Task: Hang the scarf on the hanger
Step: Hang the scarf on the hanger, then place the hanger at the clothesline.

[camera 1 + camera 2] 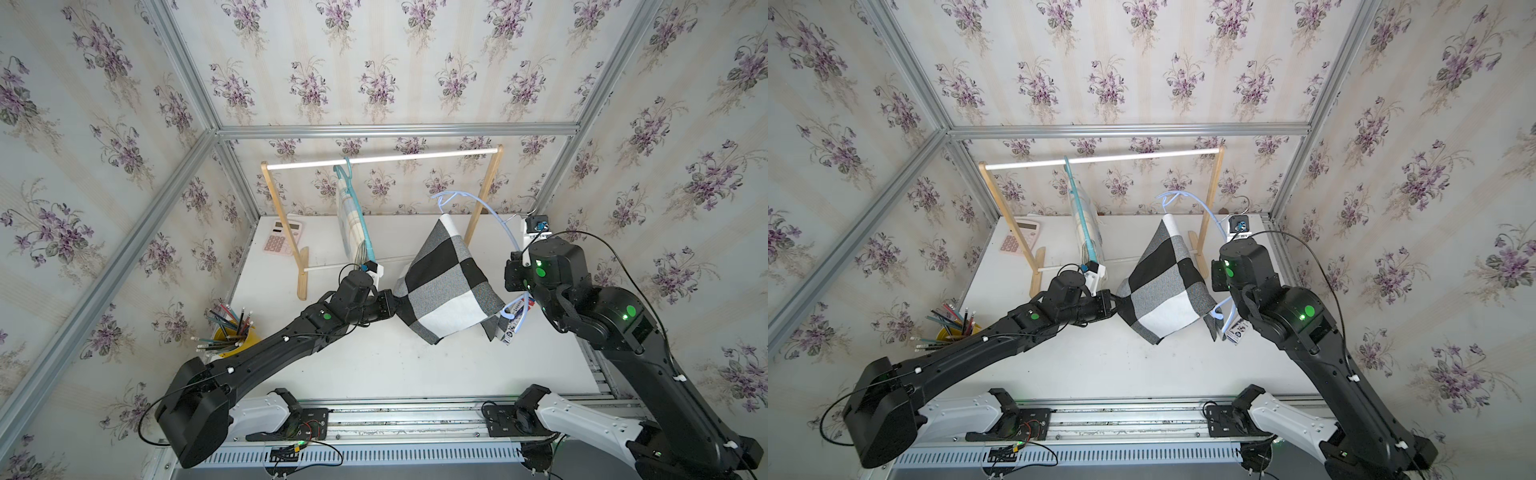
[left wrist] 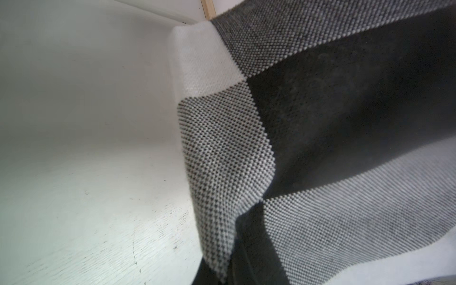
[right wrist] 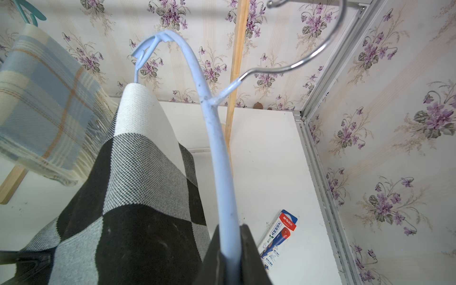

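The black, white and grey checked scarf (image 1: 446, 282) (image 1: 1163, 286) hangs folded over the lower bar of a light blue hanger (image 1: 494, 216) (image 1: 1204, 210) with a metal hook. The hanger is held in the air, tilted, with one end high. My right gripper (image 3: 230, 256) is shut on the hanger's (image 3: 217, 138) curved shoulder. My left gripper (image 1: 392, 301) (image 1: 1115, 301) is shut on the scarf's left corner and pulls it taut. In the left wrist view the scarf (image 2: 296, 123) fills the right part of the picture and hides the jaws. The scarf (image 3: 128, 185) drapes beside the right gripper.
A wooden rack (image 1: 382, 154) stands at the back; a teal hanger with a blue plaid scarf (image 1: 353, 216) hangs on it. A pink calculator (image 1: 282, 237) lies at the back left. A yellow cup of pencils (image 1: 232, 332) stands at left. A red-and-blue packet (image 3: 278, 234) lies under my right arm.
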Robot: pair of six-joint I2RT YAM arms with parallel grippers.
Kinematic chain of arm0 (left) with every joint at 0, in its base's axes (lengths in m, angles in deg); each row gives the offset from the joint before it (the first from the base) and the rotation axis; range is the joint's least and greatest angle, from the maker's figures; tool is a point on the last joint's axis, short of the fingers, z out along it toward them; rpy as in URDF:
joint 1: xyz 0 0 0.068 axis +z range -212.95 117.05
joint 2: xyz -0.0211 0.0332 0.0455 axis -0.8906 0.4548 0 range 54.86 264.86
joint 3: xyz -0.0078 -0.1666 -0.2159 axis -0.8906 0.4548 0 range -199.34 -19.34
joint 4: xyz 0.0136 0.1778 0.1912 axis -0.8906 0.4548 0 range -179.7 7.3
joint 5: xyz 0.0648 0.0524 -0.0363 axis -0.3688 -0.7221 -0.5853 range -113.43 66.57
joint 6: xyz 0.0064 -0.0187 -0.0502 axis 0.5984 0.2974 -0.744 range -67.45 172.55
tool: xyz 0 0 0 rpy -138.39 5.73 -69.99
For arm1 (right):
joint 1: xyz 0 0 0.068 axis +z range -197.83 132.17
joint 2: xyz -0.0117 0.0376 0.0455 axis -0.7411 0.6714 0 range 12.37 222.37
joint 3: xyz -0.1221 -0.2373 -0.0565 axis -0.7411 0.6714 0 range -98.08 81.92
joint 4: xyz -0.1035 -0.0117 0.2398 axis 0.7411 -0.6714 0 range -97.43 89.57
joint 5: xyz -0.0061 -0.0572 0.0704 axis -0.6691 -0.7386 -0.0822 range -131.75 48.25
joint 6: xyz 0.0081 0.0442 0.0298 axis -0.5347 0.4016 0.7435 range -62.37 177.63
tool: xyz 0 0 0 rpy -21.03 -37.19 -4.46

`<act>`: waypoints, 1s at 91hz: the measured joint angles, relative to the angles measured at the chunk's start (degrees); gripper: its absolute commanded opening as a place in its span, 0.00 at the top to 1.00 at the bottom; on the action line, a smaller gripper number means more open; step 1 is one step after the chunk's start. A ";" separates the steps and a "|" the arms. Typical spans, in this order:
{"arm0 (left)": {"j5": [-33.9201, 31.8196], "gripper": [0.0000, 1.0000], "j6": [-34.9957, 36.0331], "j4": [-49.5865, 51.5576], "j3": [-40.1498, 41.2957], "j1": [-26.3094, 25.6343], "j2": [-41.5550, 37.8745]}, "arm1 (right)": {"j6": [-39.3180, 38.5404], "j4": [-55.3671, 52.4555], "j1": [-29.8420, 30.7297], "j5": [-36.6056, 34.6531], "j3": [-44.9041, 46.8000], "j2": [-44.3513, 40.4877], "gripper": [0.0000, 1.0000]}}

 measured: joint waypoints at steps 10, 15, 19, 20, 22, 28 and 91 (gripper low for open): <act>2.16 0.61 0.00 -1.31 -1.25 0.00 2.78 | 0.11 -1.49 0.00 0.79 -1.09 0.02 1.00; 2.82 0.47 -0.44 -1.36 -1.55 0.00 3.43 | 0.11 -1.77 -0.11 1.01 -1.49 -0.07 1.00; 3.54 0.37 -0.61 -1.33 -1.64 -0.04 3.61 | 0.09 -1.84 -0.11 1.14 -1.70 -0.24 1.00; 3.65 0.36 -0.70 -1.33 -1.64 -0.09 3.61 | 0.09 -1.84 -0.11 1.16 -1.73 -0.26 1.00; 3.87 0.34 -1.03 -1.33 -1.64 -0.15 3.54 | 0.04 -1.81 -0.11 1.36 -1.75 -0.35 1.00; 4.59 0.29 -1.01 -1.27 -1.64 -0.39 2.91 | -0.15 -1.73 -0.11 1.84 -1.53 -0.72 1.00; -1.36 0.34 10.91 19.85 -26.53 -5.75 -2.47 | -9.16 1.44 2.75 9.22 0.24 -3.78 1.00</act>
